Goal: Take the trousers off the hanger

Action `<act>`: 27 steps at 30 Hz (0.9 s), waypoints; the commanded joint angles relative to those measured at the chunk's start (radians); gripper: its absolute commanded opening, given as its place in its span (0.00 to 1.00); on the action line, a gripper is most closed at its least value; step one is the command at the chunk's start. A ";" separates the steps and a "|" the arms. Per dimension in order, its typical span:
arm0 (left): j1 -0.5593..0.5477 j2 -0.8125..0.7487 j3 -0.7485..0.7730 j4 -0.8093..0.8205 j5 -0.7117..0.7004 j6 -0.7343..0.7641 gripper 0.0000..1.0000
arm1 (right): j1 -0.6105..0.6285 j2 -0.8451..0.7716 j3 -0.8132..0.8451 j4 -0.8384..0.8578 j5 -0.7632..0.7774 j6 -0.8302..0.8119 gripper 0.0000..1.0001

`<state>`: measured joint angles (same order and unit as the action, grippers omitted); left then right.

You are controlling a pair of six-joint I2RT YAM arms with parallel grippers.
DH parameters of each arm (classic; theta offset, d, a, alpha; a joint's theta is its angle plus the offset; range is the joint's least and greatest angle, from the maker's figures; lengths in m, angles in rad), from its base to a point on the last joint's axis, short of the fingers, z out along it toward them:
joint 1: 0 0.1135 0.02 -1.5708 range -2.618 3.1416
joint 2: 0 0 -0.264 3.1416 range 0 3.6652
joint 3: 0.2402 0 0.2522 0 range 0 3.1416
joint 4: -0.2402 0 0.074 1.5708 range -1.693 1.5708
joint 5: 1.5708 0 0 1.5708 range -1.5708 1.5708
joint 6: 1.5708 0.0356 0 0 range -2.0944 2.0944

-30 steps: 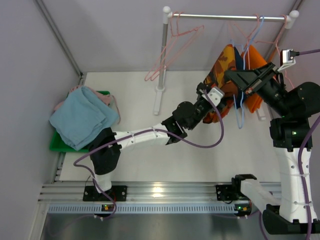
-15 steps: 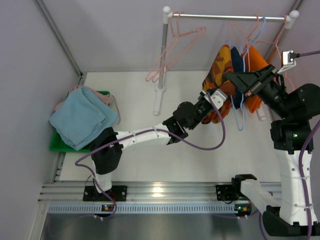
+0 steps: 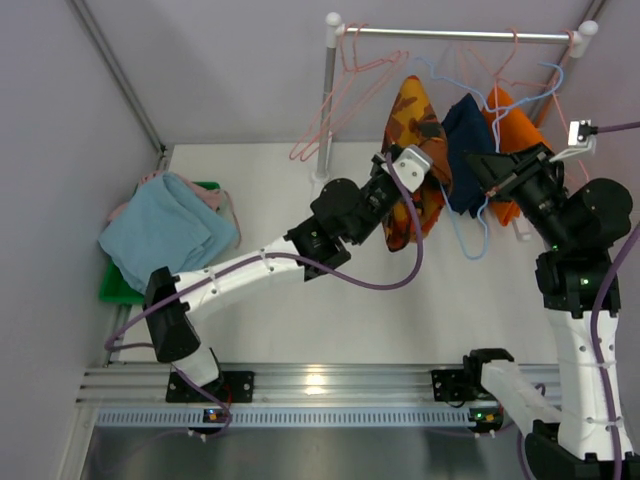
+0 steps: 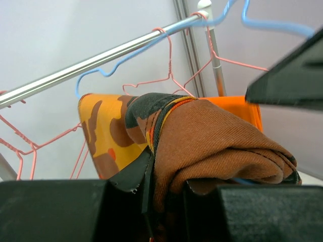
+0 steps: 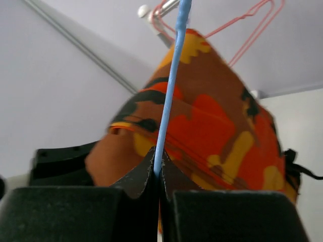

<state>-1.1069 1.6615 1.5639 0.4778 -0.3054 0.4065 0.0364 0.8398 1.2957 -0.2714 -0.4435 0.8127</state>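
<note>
The orange-and-red patterned trousers hang off to the left of the rail, and my left gripper is shut on a bunched fold of them. To their right hang the navy trousers and the plain orange trousers. My right gripper is shut on the thin wire of a blue hanger, with the patterned cloth right behind it. The light blue trousers lie folded at the left on top of the dusty pink trousers.
The metal rail crosses the back on white posts. Empty pink hangers dangle at its left end. A green tray holds the folded pile by the left wall. The walls stand close on both sides.
My left gripper closed on the patterned trousers and drew them left, away from the navy and orange ones. The right gripper stayed shut on the blue hanger wire and shifted slightly right.
</note>
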 commanded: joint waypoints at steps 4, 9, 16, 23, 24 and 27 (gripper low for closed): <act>-0.008 -0.128 0.183 0.036 0.034 -0.113 0.00 | 0.010 0.018 -0.041 -0.060 0.186 -0.142 0.00; -0.008 -0.123 0.301 -0.001 0.006 -0.147 0.00 | 0.010 0.030 -0.062 -0.089 0.235 -0.205 0.00; -0.008 -0.103 0.453 0.025 -0.004 -0.109 0.00 | 0.010 0.038 -0.093 -0.117 0.269 -0.279 0.00; -0.010 -0.043 0.630 0.116 -0.041 0.054 0.00 | 0.010 0.044 -0.154 -0.127 0.290 -0.343 0.00; -0.010 -0.045 0.640 0.120 -0.032 0.060 0.00 | 0.010 0.042 -0.168 -0.127 0.292 -0.351 0.00; -0.010 -0.045 0.686 0.125 -0.035 0.103 0.00 | 0.010 0.038 -0.187 -0.117 0.296 -0.365 0.00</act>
<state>-1.1183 1.6478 2.1651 0.3962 -0.3492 0.4271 0.0364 0.8818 1.1164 -0.4030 -0.1757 0.4961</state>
